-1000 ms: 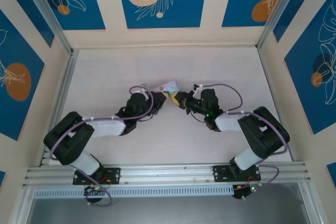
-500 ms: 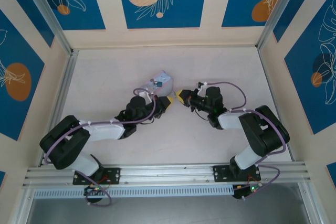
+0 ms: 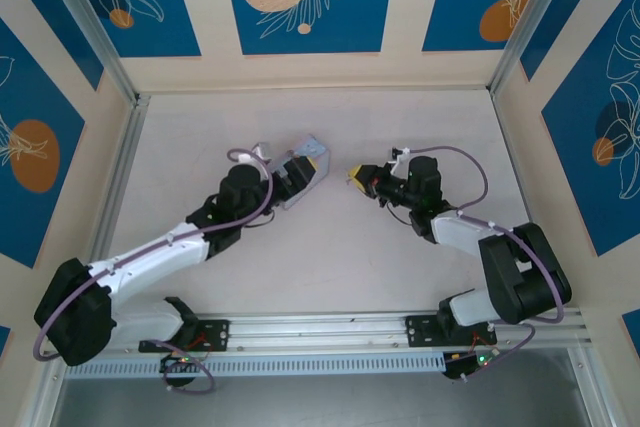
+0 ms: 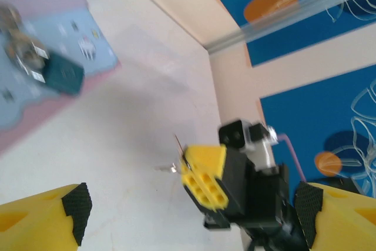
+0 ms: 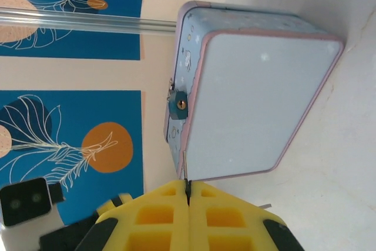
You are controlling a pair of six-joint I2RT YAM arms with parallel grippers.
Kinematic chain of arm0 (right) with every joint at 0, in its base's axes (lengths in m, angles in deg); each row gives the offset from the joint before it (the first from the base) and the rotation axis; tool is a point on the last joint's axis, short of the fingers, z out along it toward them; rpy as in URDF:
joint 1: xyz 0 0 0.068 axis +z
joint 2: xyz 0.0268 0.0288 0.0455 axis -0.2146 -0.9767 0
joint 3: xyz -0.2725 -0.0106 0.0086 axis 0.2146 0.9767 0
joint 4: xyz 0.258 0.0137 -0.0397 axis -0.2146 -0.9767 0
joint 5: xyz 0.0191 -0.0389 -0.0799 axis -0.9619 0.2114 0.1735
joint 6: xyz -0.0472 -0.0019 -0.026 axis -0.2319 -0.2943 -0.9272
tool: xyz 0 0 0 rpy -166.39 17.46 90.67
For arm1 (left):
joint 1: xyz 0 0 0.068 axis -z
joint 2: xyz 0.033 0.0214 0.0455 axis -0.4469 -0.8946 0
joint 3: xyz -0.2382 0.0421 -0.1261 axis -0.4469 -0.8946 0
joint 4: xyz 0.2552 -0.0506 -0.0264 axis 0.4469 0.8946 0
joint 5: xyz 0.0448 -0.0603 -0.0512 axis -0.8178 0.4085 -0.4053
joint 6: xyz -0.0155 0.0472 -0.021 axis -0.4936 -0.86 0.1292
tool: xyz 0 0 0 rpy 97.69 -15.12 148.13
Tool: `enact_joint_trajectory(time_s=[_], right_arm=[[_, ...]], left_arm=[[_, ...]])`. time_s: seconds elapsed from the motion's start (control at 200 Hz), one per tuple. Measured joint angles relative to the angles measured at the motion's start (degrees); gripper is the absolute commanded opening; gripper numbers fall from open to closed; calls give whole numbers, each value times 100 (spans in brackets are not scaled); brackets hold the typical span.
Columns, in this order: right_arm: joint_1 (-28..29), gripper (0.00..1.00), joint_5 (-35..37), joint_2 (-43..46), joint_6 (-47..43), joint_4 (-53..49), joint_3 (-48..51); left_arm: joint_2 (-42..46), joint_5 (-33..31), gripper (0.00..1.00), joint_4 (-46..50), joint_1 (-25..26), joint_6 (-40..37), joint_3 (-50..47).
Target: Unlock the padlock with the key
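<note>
- The padlock [image 5: 178, 104] hangs on the side wall of the pale blue tin [image 5: 252, 98], near the middle of the table [image 3: 200, 127]. Its brass keyhole [image 5: 182, 104] looks toward my right wrist camera.
- My left claw [image 3: 302, 169] is above the tin, with the fingers wide apart and nothing between them. Neither finger touches the tin.
- I judge that this claw should close on the body of the tin, away from the padlock's side, so that the tin does not slide when the key pushes.
- The key [image 5: 185, 168] is a thin silvery strip that sticks out of my right claw [image 5: 188, 195]. The yellow pads [image 5: 153, 216] are pressed together on it, and its tip points toward the tin's side, near the padlock but apart from it.
- For this step I think the tip must first line up with the keyhole, then go in straight and slowly. The key is thin, so it can bend or slip in the pads if it meets the padlock's face at an angle.
- The padlock seems to hang loose and may swing away, so a gentle push is better.
</note>
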Motion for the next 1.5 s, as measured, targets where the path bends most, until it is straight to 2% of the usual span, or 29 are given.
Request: enact_joint_trajectory(time_s=[0.09, 0.22, 0.41, 0.49, 0.6, 0.825, 0.915, 1.275, 1.5], right_arm=[[-125, 0, -22, 109, -87, -199, 2], [-308, 0, -44, 282, -195, -428, 81], [-695, 0, -70, 721, -302, -789, 374], [-911, 0, -87, 916, -345, -946, 461], [-1209, 0, -129, 1150, -426, -1176, 505], [-1784, 0, -262, 1486, -638, -1550, 540], [-1965, 0, -323, 1569, -719, -1705, 597], [-2103, 0, -732, 1596, -1010, -1810, 833], [-2100, 0, -1266, 1598, -1207, -1716, 881]], left_arm=[[-306, -2, 91, 691, -251, -487, 737], [-918, 13, 91, 1217, -424, -1016, 1480], [-1805, 216, 91, 1596, -415, -1294, 1609], [-1882, 240, 91, 1355, -334, -1340, 1582], [-1956, 256, 90, 1113, 22, -1296, 1545], [-2376, 487, 90, 741, 1231, -857, 1215], [-2389, 492, 91, 837, 1399, -734, 927], [-2124, 310, 92, 922, 1108, -769, 750], [-1961, 293, 92, 660, 540, -968, 435]])
